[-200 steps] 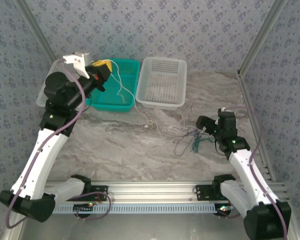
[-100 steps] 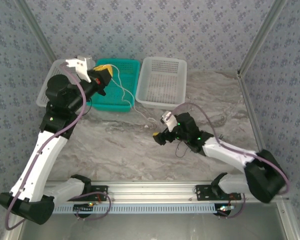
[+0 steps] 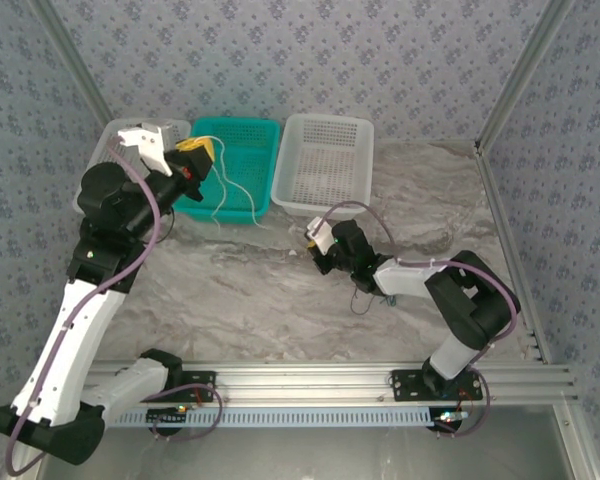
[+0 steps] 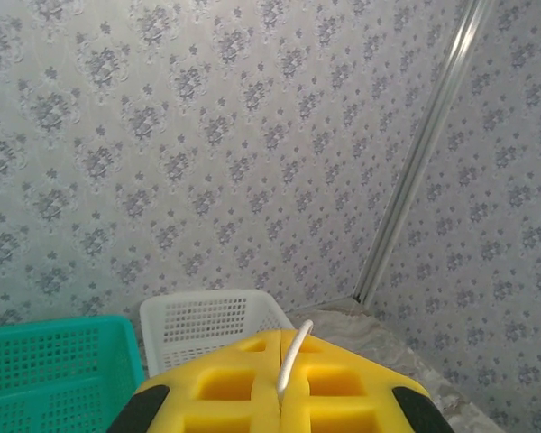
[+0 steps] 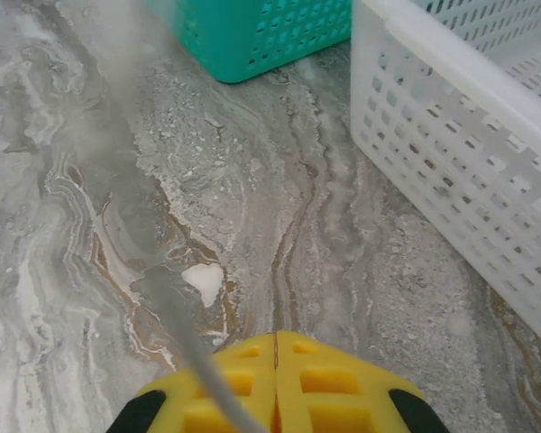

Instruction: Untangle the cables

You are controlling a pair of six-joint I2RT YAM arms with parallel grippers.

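From where I stand, the left gripper [image 3: 196, 152] is raised over the green basket [image 3: 230, 122]. It is clamped on a white cable [image 3: 232, 190] that pokes up between its yellow pads [image 4: 225, 383] and trails down past the basket's front edge to the bench [image 3: 230, 290]. The right gripper [image 3: 318, 255] sits low over the bench near the white basket [image 3: 320, 206] with its jaws pressed together, and a pale blurred strand [image 5: 187, 347] crosses one pad, though I can't tell if it is pinched. The small tangle of dark and teal cables [image 3: 372, 292] lies on the bench just beside the right forearm.
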